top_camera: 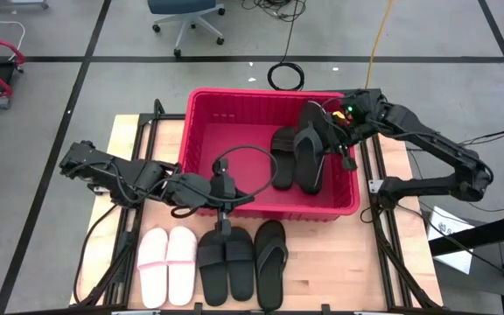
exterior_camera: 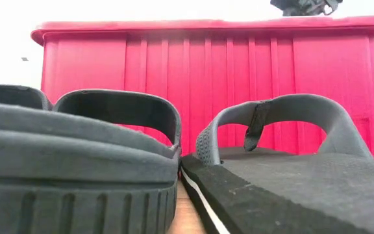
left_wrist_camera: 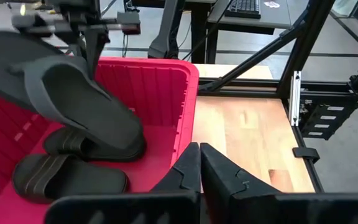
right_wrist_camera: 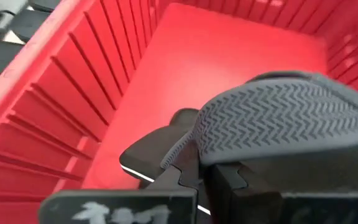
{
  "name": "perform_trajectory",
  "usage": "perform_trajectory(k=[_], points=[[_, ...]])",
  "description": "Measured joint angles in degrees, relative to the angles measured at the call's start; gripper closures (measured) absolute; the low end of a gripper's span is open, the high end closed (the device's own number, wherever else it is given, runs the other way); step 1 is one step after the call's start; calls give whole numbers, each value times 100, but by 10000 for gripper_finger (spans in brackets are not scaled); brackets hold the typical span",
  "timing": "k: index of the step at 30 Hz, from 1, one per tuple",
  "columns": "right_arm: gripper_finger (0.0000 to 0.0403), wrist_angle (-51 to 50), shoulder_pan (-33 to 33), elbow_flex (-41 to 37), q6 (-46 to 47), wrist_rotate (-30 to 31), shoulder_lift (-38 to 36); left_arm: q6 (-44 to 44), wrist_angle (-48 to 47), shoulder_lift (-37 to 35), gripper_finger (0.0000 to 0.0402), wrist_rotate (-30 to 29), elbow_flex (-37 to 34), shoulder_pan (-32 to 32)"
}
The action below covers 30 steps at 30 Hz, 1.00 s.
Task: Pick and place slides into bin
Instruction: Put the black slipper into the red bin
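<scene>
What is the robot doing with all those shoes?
It is putting sandals into the red bin. The right gripper is shut on a black flip-flop, holding it over the bin, where two black slides already lie. The left gripper, shut and holding nothing, hangs over the bin's front edge. A pink pair, a black pair and one more black flip-flop wait on the table.

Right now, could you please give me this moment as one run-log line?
right end effector: shut on flip-flop, over bin | left end effector: shut, empty, at bin's near wall | on table: pink pair, black pair, one flip-flop
</scene>
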Motion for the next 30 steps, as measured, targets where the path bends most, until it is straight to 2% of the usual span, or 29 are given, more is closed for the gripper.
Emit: perform_trajectory(k=[8, 12, 20, 24, 30], points=[[403, 401, -376, -957, -343, -418, -2, 143, 2, 0, 400, 2, 0, 0], [403, 576, -534, -1332, -414, -601, -2, 148, 2, 0, 392, 2, 0, 0], [403, 1467, -751, -1832, -149, -488, -4, 148, 2, 0, 400, 4, 0, 0], [403, 1491, -783, -1943, -152, -202, -4, 146, 2, 0, 395, 4, 0, 0], [403, 1475, -808, -2117, -134, -179, -9, 173, 4, 0, 386, 4, 0, 0]])
